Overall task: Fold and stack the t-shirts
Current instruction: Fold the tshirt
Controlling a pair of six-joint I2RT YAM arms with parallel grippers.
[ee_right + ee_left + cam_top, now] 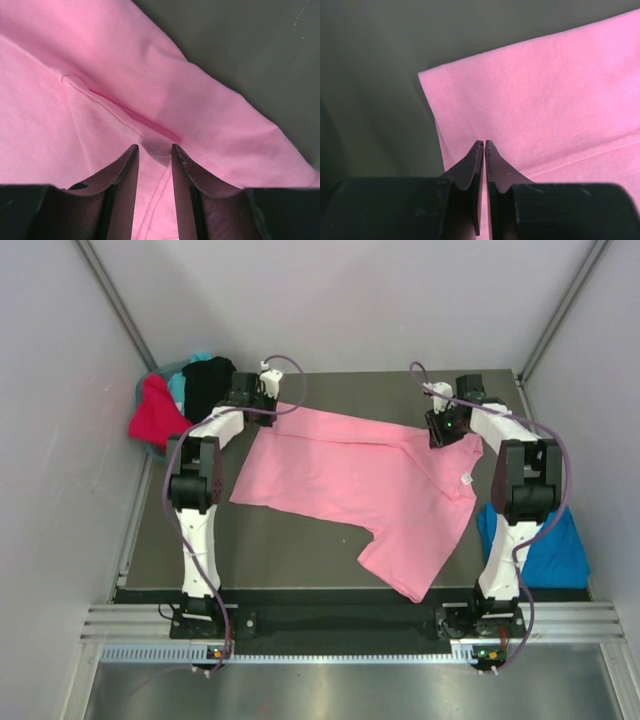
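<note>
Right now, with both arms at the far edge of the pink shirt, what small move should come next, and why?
Probably close the right fingers: they stand apart over a fold of the pink t-shirt, while the left fingers look shut at its hem. Then both can lift together.

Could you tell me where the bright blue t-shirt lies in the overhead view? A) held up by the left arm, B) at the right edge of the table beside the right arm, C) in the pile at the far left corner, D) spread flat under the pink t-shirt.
B: the blue t-shirt lies bunched at the table's right edge, partly behind the right arm, apart from the spread pink t-shirt.
</note>
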